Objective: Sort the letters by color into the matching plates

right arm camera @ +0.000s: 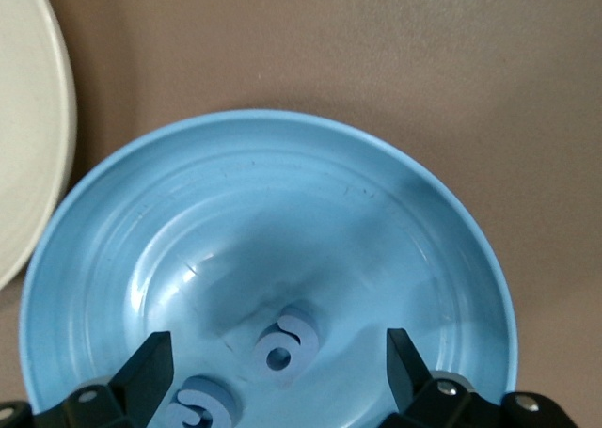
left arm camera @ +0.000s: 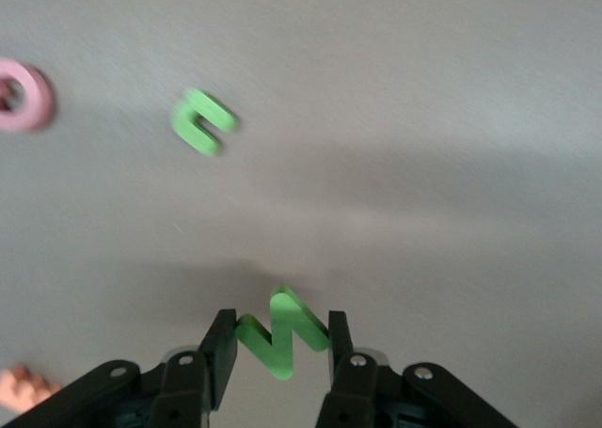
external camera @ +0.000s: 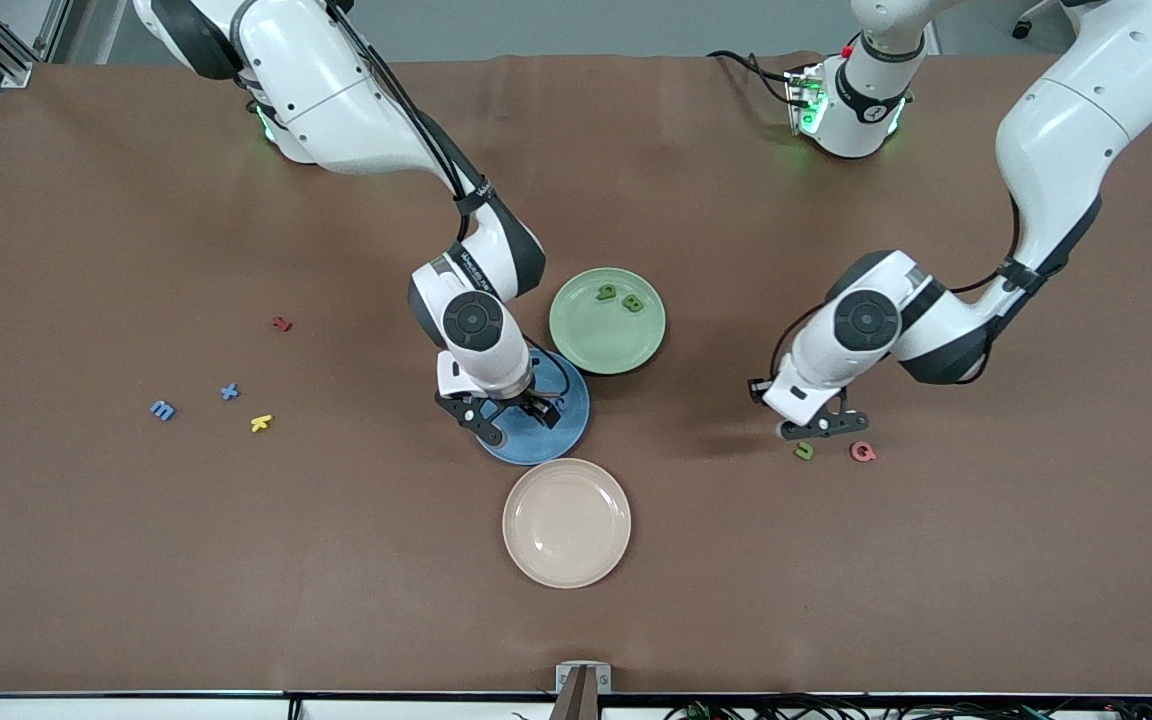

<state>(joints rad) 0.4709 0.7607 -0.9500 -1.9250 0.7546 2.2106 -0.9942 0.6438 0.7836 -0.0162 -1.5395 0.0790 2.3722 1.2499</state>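
The blue plate lies beside the pale green plate. My right gripper hangs low over the blue plate, open, with two blue letters lying loose in the plate under it. Two green letters lie in the green plate. My left gripper is just above the table toward the left arm's end, shut on a green zigzag letter. Another green letter lies on the table beside it. Two blue letters lie toward the right arm's end.
A beige plate sits nearer to the front camera than the blue plate. A pink letter lies beside the loose green one. A yellow letter and a dark red letter lie by the loose blue ones. An orange piece shows near my left gripper.
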